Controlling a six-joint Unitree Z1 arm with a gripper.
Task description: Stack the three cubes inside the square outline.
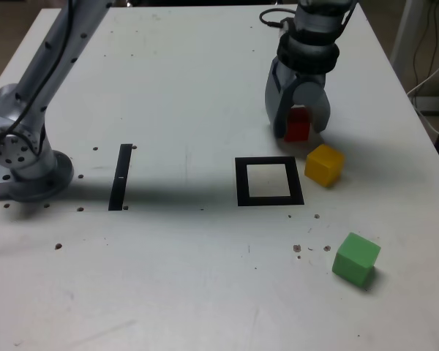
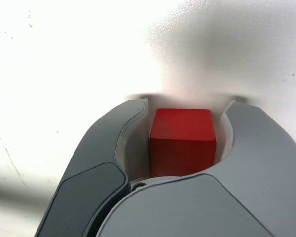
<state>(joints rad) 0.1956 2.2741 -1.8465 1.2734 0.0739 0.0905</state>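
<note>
Wrist view puts the red cube (image 2: 182, 140) right between the jaws of your gripper (image 2: 182, 148), deep in the throat. The jaws sit partly apart, curved round the block. One side looks almost touching; the other shows a thin gap, so I judge it bracketed, not clamped. I can't tell whether it is truly gripped, or whether it is off the table (image 2: 64, 64).

You're straddling that cube first probably because it goes at the base of the stack. Approaching from above leaves its neighbour alone.

Exterior view gives what the wrist camera misses. The gripper (image 1: 298, 128) stands upright over the red cube (image 1: 298, 124), low to the table (image 1: 168, 73). The square outline (image 1: 241, 181) lies near the tool, toward the camera and slightly to the exterior view's left, with nothing in it. The yellow cube (image 1: 325, 164) sits just beside the tool, toward the camera and to the exterior view's right, apart from the red one and close to the square outline's corner. The green cube (image 1: 356, 259) is well apart from the tool, nearer the camera. A thin black strip (image 1: 121, 176) lies far off on the exterior view's left, near the arm's base (image 1: 22, 164).

The wrist camera alone shows the jaw gaps.

No cube is stacked yet.
</note>
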